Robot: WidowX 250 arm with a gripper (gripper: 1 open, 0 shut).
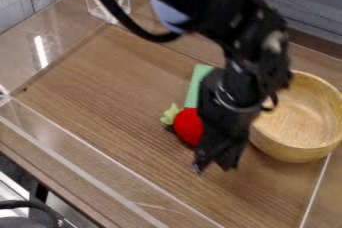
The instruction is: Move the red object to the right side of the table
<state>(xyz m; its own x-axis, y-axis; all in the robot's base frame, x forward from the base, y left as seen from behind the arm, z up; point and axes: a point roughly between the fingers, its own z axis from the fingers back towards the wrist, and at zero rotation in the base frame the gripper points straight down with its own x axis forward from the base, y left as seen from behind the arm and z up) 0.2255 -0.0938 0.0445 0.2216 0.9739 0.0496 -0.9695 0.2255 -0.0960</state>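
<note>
Camera: no legible writing; gripper [218,159] beside red object [189,123].

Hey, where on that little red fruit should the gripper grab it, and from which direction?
Grip the red object across its round body, coming straight down from above. It sits low on the table, its leafy green tuft sticks out sideways, and a green bar and the wooden bowl crowd it. The gripper looks partly open just beside it.
</note>
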